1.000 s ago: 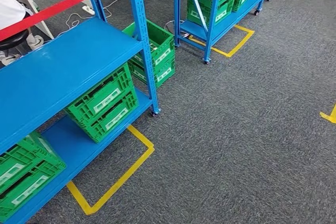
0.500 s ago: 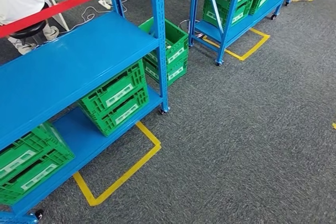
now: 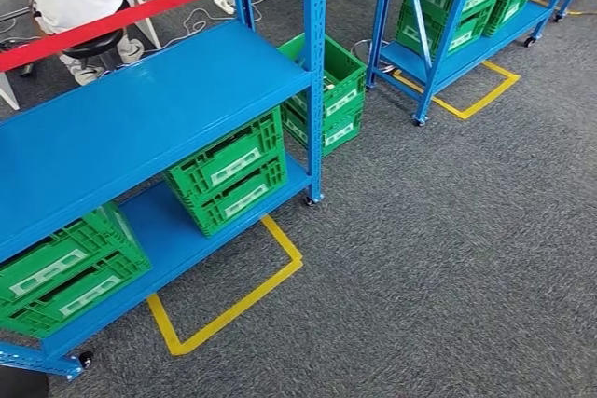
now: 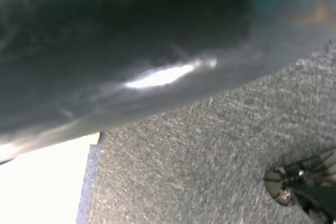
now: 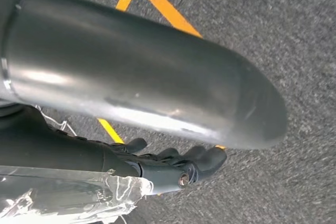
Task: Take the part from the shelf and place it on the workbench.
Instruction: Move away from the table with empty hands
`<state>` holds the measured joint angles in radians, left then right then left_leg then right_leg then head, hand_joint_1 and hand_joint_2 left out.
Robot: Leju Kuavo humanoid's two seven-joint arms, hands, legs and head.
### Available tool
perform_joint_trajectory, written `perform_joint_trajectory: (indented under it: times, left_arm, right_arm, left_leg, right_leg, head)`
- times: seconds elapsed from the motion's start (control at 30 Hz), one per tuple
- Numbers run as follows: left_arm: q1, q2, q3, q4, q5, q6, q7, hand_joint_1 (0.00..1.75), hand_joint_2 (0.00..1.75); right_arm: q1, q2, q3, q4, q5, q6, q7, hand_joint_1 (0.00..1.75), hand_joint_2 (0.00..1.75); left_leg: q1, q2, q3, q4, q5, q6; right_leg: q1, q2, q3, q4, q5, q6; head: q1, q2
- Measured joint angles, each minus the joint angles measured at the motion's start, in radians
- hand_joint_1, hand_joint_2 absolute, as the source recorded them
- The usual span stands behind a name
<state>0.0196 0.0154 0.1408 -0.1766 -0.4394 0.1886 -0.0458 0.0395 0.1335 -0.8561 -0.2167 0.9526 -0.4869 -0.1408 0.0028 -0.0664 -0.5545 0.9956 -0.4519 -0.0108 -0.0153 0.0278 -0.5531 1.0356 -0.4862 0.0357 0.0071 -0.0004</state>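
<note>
Against right robot hand, clear plastic-wrapped part; grip unclear; left robot hand blurred, state unclear.

White label strips on green crates, prob. printed, too small to read; no other text.

Grey carpet, blurred; bright white patch at its edge.

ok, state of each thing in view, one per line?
Near shelf: middle deck bare.
Green crate: on bottom deck, skewed.
Second green crate: on bottom deck.
Crate stack: on floor behind the shelf.
Right hand: hangs over carpet, grasp unclear.
</note>
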Motion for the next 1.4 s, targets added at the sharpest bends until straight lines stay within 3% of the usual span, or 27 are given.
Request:
perform_joint_trajectory:
  times: [0.07,0.17,0.2,0.23,0.27,0.37,0.43,0.53,0.6,0.67,0.7,0.73,0.77,0.87,0.93,1.0,1.07,1.13,1.2,1.23,1.27,1.3,1.37,1.4]
  left_arm:
    - [0.001,-0.001,-0.001,0.0,-0.002,-0.001,0.0,0.0,0.0]
    - [-0.004,-0.002,-0.002,0.0,-0.003,-0.001,0.0,0.0,0.0]
    - [-0.004,-0.003,-0.002,0.0,-0.003,-0.001,0.0,0.0,0.0]
    - [-0.003,-0.004,-0.003,0.0,-0.004,-0.001,0.0,0.0,0.0]
    - [-0.001,-0.004,-0.004,0.0,-0.004,-0.001,0.0,0.0,0.0]
    - [-0.002,-0.003,-0.005,0.0,-0.006,-0.001,0.0,0.0,0.0]
    - [-0.006,-0.003,-0.006,0.0,-0.009,-0.002,0.0,0.0,0.0]
    - [-0.003,-0.003,-0.007,0.0,-0.011,-0.002,0.0,0.0,0.0]
    - [-0.003,-0.004,-0.007,0.0,-0.014,-0.002,0.0,0.0,0.0]
    - [-0.005,-0.004,-0.008,0.0,-0.019,-0.002,0.0,0.0,0.0]
    - [-0.005,-0.004,-0.008,0.0,-0.02,-0.002,0.0,0.0,0.0]
    - [-0.005,-0.004,-0.008,0.0,-0.02,-0.002,0.0,0.0,0.0]
    - [-0.004,-0.004,-0.009,0.0,-0.021,-0.002,0.0,0.0,0.0]
    - [-0.004,-0.004,-0.011,0.0,-0.021,-0.002,0.0,0.0,0.0]
    - [-0.005,-0.003,-0.013,0.0,-0.021,-0.002,0.0,0.0,0.0]
    - [-0.002,-0.003,-0.015,0.0,-0.022,-0.003,0.0,0.0,0.0]
    - [0.001,-0.004,-0.017,0.0,-0.022,-0.003,0.001,0.0,0.0]
    - [-0.002,-0.004,-0.02,0.0,-0.023,-0.004,0.002,0.0,0.0]
    - [-0.005,-0.005,-0.023,0.0,-0.025,-0.008,0.003,0.0,0.0]
    - [-0.004,-0.005,-0.024,0.0,-0.026,-0.01,0.003,0.0,0.0]
    - [-0.003,-0.006,-0.025,0.0,-0.028,-0.013,0.004,0.0,0.0]
    - [-0.002,-0.006,-0.025,0.0,-0.029,-0.014,0.006,0.0,0.0]
    - [-0.002,-0.006,-0.025,0.0,-0.031,-0.014,0.01,0.0,0.0]
    - [-0.004,-0.005,-0.025,0.0,-0.031,-0.014,0.012,0.0,0.0]
  right_arm:
    - [-0.001,0.0,0.0,0.0,0.001,0.0,0.0,0.0,0.0]
    - [0.0,0.0,-0.001,0.0,0.001,0.0,0.0,0.0,0.0]
    - [0.0,0.0,-0.001,0.0,0.001,0.0,0.0,0.0,0.0]
    - [0.0,0.0,-0.001,0.0,0.001,0.0,0.0,0.0,0.0]
    - [0.0,0.0,-0.001,0.0,0.001,0.0,0.0,0.0,0.0]
    - [-0.002,0.0,-0.001,0.0,0.001,0.0,0.0,0.0,0.0]
    - [-0.003,0.0,-0.001,0.0,0.002,0.001,0.0,0.0,0.0]
    - [-0.004,0.0,-0.001,0.0,0.004,0.001,0.0,0.0,0.0]
    - [-0.004,0.0,-0.001,0.0,0.006,0.004,-0.001,0.0,0.0]
    - [-0.003,0.0,-0.002,0.0,0.007,0.008,-0.002,0.0,0.0]
    - [-0.002,0.0,-0.002,0.0,0.008,0.009,-0.002,0.0,0.0]
    - [-0.002,0.0,-0.002,0.0,0.008,0.01,-0.002,0.0,0.0]
    - [-0.001,0.0,-0.002,0.0,0.008,0.011,-0.002,0.0,0.0]
    - [-0.002,-0.001,-0.002,0.0,0.008,0.011,-0.002,0.0,0.0]
    - [-0.004,0.0,-0.002,0.001,0.008,0.012,-0.002,0.0,0.0]
    - [-0.004,0.0,-0.002,0.001,0.008,0.013,-0.002,0.0,0.0]
    - [-0.004,0.0,-0.002,0.001,0.008,0.013,-0.002,0.0,0.0]
    - [-0.003,-0.001,-0.002,0.001,0.01,0.013,-0.002,0.0,0.0]
    - [-0.002,-0.001,-0.002,0.001,0.011,0.013,-0.002,0.0,0.0]
    - [-0.002,-0.001,-0.002,0.001,0.011,0.013,-0.002,0.0,0.0]
    - [-0.002,-0.001,-0.002,0.001,0.012,0.013,-0.002,0.0,0.0]
    - [-0.003,-0.001,-0.002,0.001,0.013,0.013,-0.002,0.0,0.0]
    - [-0.004,-0.001,-0.002,0.001,0.014,0.013,-0.002,0.0,0.0]
    - [-0.004,-0.001,-0.002,0.001,0.014,0.013,-0.002,0.0,0.0]
  left_leg:
    - [0.001,0.016,-0.015,0.032,-0.025,-0.009]
    - [0.0,0.05,-0.104,0.216,-0.118,-0.018]
    - [0.001,0.053,-0.131,0.269,-0.134,-0.018]
    - [0.0,0.053,-0.142,0.291,-0.132,-0.017]
    - [0.0,0.054,-0.134,0.272,-0.109,-0.014]
    - [-0.008,0.087,-0.041,0.081,-0.014,0.0]
    - [-0.014,0.107,-0.01,0.01,0.0,0.008]
    - [-0.012,0.091,-0.008,-0.005,0.002,0.021]
    - [-0.006,0.08,-0.003,-0.011,0.007,0.032]
    - [-0.005,0.067,-0.003,-0.012,0.007,0.037]
    - [-0.005,0.059,-0.002,-0.012,0.006,0.037]
    - [-0.004,0.052,-0.001,-0.011,0.006,0.038]
    - [-0.004,0.044,0.0,-0.011,0.005,0.037]
    - [-0.002,0.019,0.005,-0.005,0.0,0.028]
    - [-0.005,0.006,0.002,-0.001,-0.001,0.017]
    - [-0.004,-0.003,-0.002,-0.003,0.003,0.006]
    - [-0.003,0.013,-0.011,0.013,-0.01,-0.005]
    - [-0.002,0.043,-0.053,0.101,-0.061,-0.015]
    - [-0.001,0.053,-0.121,0.236,-0.117,-0.02]
    - [0.0,0.054,-0.143,0.277,-0.124,-0.021]
    - [0.0,0.054,-0.146,0.282,-0.112,-0.02]
    - [0.0,0.056,-0.131,0.247,-0.083,-0.019]
    - [-0.002,0.075,-0.065,0.113,-0.017,-0.013]
    - [-0.004,0.085,-0.036,0.055,0.001,-0.009]
  right_leg:
    - [-0.001,-0.01,0.0,-0.002,0.003,-0.013]
    - [0.002,-0.031,-0.002,-0.003,0.001,-0.023]
    - [0.003,-0.039,-0.002,-0.003,0.001,-0.024]
    - [0.004,-0.046,-0.002,-0.003,0.0,-0.025]
    - [0.005,-0.052,-0.001,-0.002,0.0,-0.025]
    - [0.008,-0.067,0.004,-0.002,-0.004,-0.021]
    - [0.012,-0.077,0.005,-0.003,-0.007,-0.013]
    - [0.013,-0.085,0.007,-0.005,-0.011,0.003]
    - [0.012,-0.061,-0.02,0.056,-0.05,0.011]
    - [0.01,-0.037,-0.084,0.192,-0.115,0.017]
    - [0.01,-0.033,-0.114,0.252,-0.135,0.019]
    - [0.01,-0.032,-0.131,0.281,-0.137,0.02]
    - [0.009,-0.031,-0.127,0.267,-0.117,0.021]
    - [0.001,-0.005,-0.036,0.07,-0.019,0.023]
    - [-0.003,0.016,0.002,-0.002,-0.003,0.018]
    - [-0.001,0.012,0.007,-0.005,-0.003,0.005]
    - [-0.001,0.001,0.007,-0.008,0.001,-0.008]
    - [-0.002,-0.013,0.007,-0.01,0.001,-0.018]
    - [-0.001,-0.03,0.006,-0.01,0.0,-0.023]
    - [0.0,-0.038,0.006,-0.01,-0.001,-0.024]
    - [0.0,-0.045,0.007,-0.009,-0.002,-0.024]
    - [0.0,-0.05,0.009,-0.009,-0.003,-0.024]
    - [0.002,-0.061,0.013,-0.009,-0.006,-0.02]
    - [0.004,-0.066,0.014,-0.008,-0.009,-0.016]
  head:
    - [-0.004,0.0]
    - [-0.01,0.0]
    - [-0.009,0.0]
    - [-0.01,0.0]
    - [-0.01,0.0]
    - [-0.01,0.0]
    - [-0.01,0.0]
    - [-0.009,0.0]
    - [-0.006,0.0]
    - [-0.002,0.0]
    - [-0.001,0.0]
    - [0.0,0.0]
    - [0.0,0.0]
    - [0.0,0.0]
    - [-0.002,0.0]
    - [-0.005,0.0]
    - [-0.008,0.0]
    - [-0.014,0.0]
    - [-0.016,0.0]
    - [-0.016,0.0]
    - [-0.016,0.0]
    - [-0.016,0.0]
    - [-0.016,0.0]
    - [-0.016,0.0]
